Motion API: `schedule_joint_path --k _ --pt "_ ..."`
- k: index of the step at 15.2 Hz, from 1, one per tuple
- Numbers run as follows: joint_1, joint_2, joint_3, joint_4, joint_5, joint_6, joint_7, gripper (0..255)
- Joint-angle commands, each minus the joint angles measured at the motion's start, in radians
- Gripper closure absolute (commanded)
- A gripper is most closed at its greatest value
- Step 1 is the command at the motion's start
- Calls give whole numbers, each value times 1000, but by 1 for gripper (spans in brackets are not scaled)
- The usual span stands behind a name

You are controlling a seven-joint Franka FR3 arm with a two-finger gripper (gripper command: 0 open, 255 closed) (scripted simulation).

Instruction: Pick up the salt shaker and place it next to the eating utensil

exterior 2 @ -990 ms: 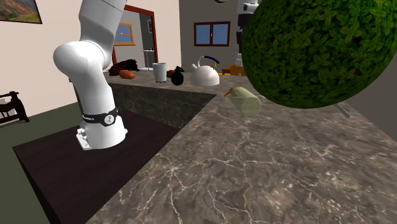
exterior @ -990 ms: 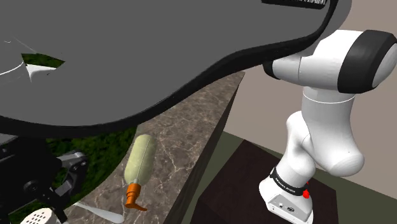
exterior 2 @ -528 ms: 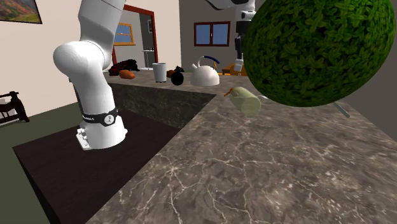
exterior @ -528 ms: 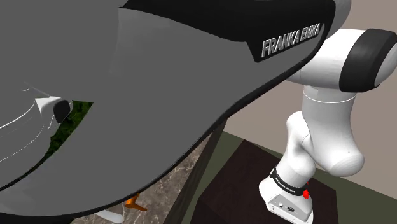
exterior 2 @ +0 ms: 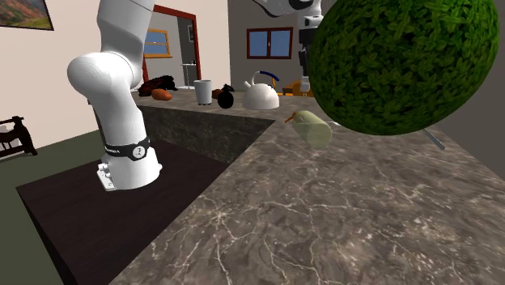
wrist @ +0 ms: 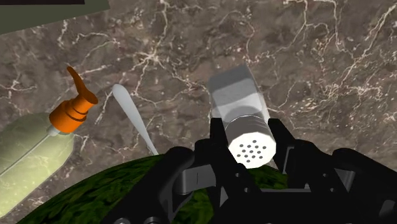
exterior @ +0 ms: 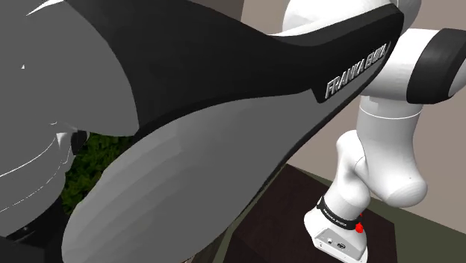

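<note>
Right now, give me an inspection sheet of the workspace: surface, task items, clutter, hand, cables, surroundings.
Surface: brown marbled counter.
Job's things: shaker clasped between the fingers; spoon flat on the counter, apart from the shaker.
Clutter: bottle with an orange pump lying beside the spoon; leafy plant; kettle and cup at the counter's far end.
Hand: shut on the shaker.
Cables: nothing seen.
Surroundings: dark stand, window.
</note>
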Motion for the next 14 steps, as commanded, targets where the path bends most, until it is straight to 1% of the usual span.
schedule_joint_path --k 1,7,14 --pt "-6 69 -19 -18 -2 -16 4 255" --pt "2 88 -37 -68 -6 54 7 255" --pt "15 86 -54 -71 2 59 3 255"
